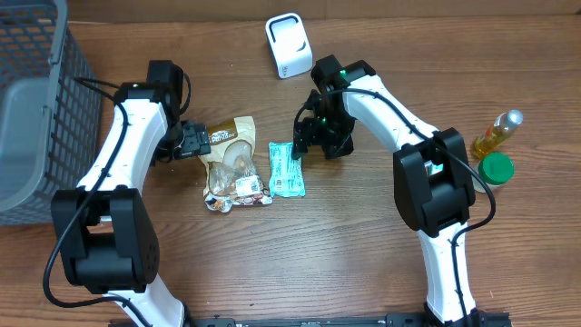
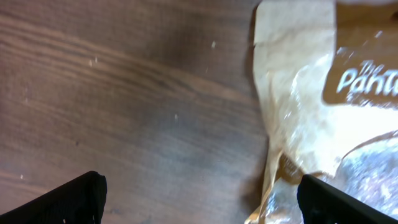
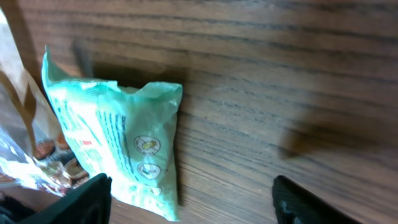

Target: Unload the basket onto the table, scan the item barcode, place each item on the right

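Note:
A mint-green packet (image 1: 287, 170) lies flat on the wooden table, just right of a tan snack bag (image 1: 233, 163). A white barcode scanner (image 1: 288, 44) stands at the back. My right gripper (image 1: 310, 136) hovers at the packet's upper right end with its jaws wide open. In the right wrist view the packet (image 3: 118, 137) lies on the wood, its edge by one finger of the gripper (image 3: 193, 202), not pinched. My left gripper (image 1: 200, 141) is open at the bag's top left corner. The left wrist view shows the bag (image 2: 311, 93) reaching one fingertip (image 2: 348, 202).
A grey mesh basket (image 1: 36, 109) fills the left edge. A yellow bottle (image 1: 497, 134) and a green lid (image 1: 496, 168) sit at the right. Bare wood lies between the scanner and the two packages.

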